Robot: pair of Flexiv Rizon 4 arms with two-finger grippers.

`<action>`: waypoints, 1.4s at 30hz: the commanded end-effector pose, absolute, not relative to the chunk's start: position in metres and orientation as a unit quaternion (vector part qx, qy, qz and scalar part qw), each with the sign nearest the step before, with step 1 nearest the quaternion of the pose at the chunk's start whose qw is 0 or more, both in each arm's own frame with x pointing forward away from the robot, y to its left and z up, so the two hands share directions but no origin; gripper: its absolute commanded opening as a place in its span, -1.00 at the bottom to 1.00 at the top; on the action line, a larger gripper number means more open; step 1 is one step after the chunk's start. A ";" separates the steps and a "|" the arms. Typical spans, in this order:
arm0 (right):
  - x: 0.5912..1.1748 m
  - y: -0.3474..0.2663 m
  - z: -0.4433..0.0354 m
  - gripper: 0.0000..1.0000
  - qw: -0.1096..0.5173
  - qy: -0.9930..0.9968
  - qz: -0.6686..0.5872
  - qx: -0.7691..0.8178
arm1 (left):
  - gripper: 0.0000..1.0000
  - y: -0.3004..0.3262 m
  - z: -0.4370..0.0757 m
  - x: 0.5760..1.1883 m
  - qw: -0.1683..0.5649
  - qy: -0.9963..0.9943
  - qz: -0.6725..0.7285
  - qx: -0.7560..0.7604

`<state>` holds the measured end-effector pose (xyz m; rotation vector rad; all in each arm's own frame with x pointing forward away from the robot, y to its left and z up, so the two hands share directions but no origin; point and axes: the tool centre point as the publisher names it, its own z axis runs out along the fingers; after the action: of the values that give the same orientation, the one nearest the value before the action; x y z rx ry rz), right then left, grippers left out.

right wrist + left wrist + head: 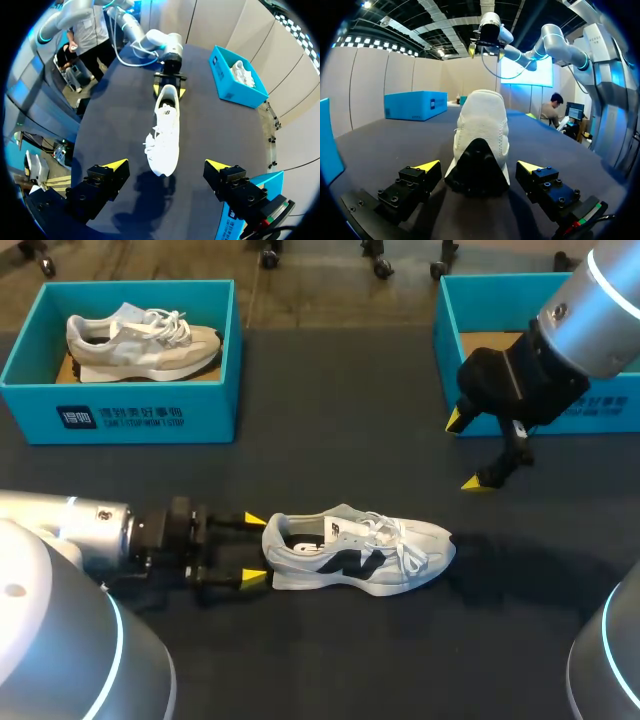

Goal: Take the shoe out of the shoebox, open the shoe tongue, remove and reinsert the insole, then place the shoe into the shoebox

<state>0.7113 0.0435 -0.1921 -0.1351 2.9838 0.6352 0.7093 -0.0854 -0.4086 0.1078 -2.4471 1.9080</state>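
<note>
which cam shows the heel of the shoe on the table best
Left wrist view: the heel sits close and square-on between the fingers of the open left pincer. Head view shows it side-on; right wrist view only from afar, beyond the toe.

Between spread fingers of left tool: shoe heel; right tool, also spread, hangs by right shoebox.

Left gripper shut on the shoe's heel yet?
No, the left gripper is open, its fingers clear of the shoe on both sides.
</note>
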 end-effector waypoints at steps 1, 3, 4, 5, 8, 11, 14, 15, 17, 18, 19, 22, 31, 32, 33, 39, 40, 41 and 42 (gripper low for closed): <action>0.712 0.045 -0.193 1.00 0.044 0.976 0.207 -0.044 | 1.00 -0.095 -0.413 0.712 0.017 -0.787 0.616 0.035; 0.712 0.045 -0.193 1.00 0.044 0.976 0.207 -0.044 | 1.00 -0.098 -0.413 0.712 0.017 -0.786 0.617 0.034; 0.712 0.045 -0.193 1.00 0.044 0.976 0.207 -0.044 | 1.00 -0.100 -0.413 0.712 0.017 -0.785 0.618 0.033; 0.712 0.045 -0.193 1.00 0.044 0.976 0.207 -0.044 | 1.00 -0.102 -0.412 0.712 0.017 -0.783 0.620 0.033; 0.712 0.045 -0.193 1.00 0.044 0.976 0.207 -0.044 | 1.00 -0.107 -0.411 0.710 0.019 -0.782 0.622 0.035; 0.712 0.045 -0.193 1.00 0.044 0.976 0.207 -0.044 | 1.00 -0.111 -0.411 0.708 0.020 -0.782 0.622 0.034; 0.712 0.045 -0.193 1.00 0.044 0.976 0.207 -0.044 | 1.00 -0.116 -0.411 0.706 0.022 -0.783 0.621 0.033; 0.712 0.045 -0.193 1.00 0.044 0.976 0.207 -0.044 | 1.00 -0.117 -0.411 0.706 0.022 -0.783 0.621 0.032; 0.712 0.045 -0.193 1.00 0.044 0.976 0.207 -0.044 | 1.00 -0.122 -0.411 0.706 0.026 -0.781 0.623 0.032; 0.712 0.045 -0.193 1.00 0.044 0.976 0.207 -0.044 | 1.00 -0.123 -0.411 0.706 0.025 -0.781 0.623 0.031; 0.712 0.045 -0.193 1.00 0.044 0.976 0.207 -0.044 | 1.00 -0.125 -0.411 0.706 0.026 -0.780 0.624 0.029; 0.712 0.045 -0.193 1.00 0.044 0.976 0.207 -0.044 | 1.00 -0.130 -0.411 0.707 0.027 -0.780 0.625 0.027; 0.712 0.045 -0.193 1.00 0.044 0.976 0.207 -0.044 | 1.00 -0.138 -0.414 0.709 0.027 -0.791 0.610 0.023; 0.712 0.045 -0.193 1.00 0.044 0.976 0.207 -0.044 | 1.00 -0.138 -0.415 0.709 0.026 -0.793 0.608 0.022; 0.712 0.045 -0.193 1.00 0.044 0.976 0.207 -0.044 | 1.00 -0.138 -0.416 0.709 0.026 -0.795 0.606 0.021; 0.712 0.045 -0.193 1.00 0.044 0.976 0.207 -0.044 | 1.00 -0.140 -0.419 0.711 0.023 -0.797 0.604 0.024; 0.712 0.045 -0.193 1.00 0.044 0.976 0.207 -0.044 | 1.00 -0.140 -0.421 0.712 0.020 -0.799 0.600 0.026; 0.712 0.045 -0.193 1.00 0.044 0.976 0.207 -0.044 | 1.00 -0.140 -0.421 0.713 0.020 -0.800 0.600 0.026; 0.712 0.045 -0.193 1.00 0.044 0.976 0.207 -0.044 | 1.00 -0.140 -0.422 0.713 0.021 -0.800 0.599 0.026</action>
<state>0.7113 0.0435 -0.1921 -0.1351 2.9838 0.6352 0.7126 -0.1366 -0.4199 0.0766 -2.4754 1.8631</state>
